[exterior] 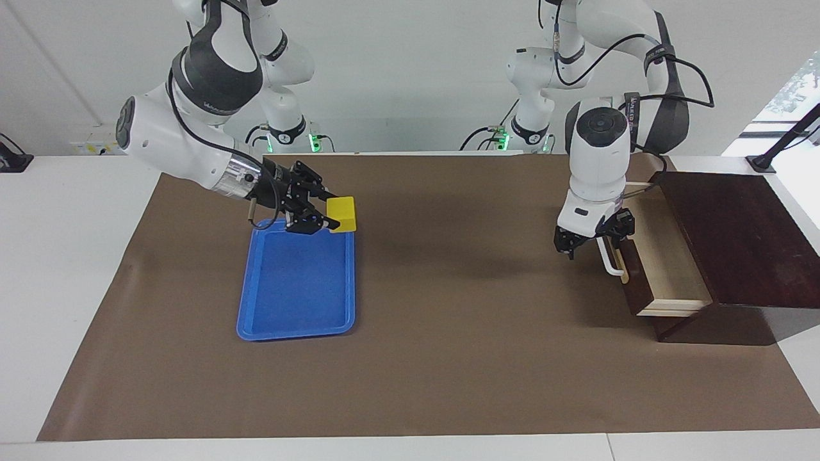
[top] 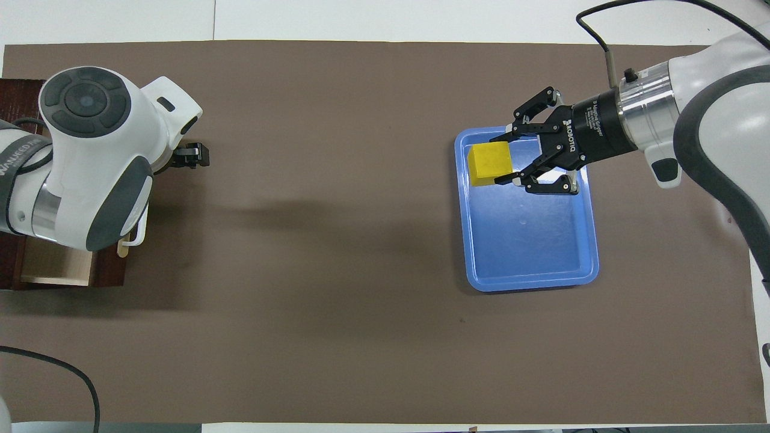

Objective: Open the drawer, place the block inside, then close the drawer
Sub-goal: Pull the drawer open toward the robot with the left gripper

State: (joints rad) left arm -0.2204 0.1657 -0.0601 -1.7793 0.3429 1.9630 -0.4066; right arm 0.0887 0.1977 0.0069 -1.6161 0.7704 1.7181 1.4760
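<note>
The yellow block [exterior: 341, 212] is gripped by my right gripper [exterior: 330, 212], which holds it in the air over the blue tray [exterior: 295, 301]. The overhead view shows the block [top: 489, 163] between the right gripper's [top: 507, 157] fingers. The drawer [exterior: 669, 256] stands pulled out of its dark wooden box [exterior: 737, 237] at the left arm's end of the table, its pale inside bare. My left gripper [exterior: 596, 243] hangs open and empty just beside the white handle [exterior: 614, 262], toward the table's middle. In the overhead view the left arm hides most of the drawer [top: 57, 267].
A brown mat [exterior: 448, 320] covers the table. The blue tray [top: 529, 240] lies on it toward the right arm's end and holds nothing. A black cable [top: 66, 367] curls at the mat's edge near the left arm's base.
</note>
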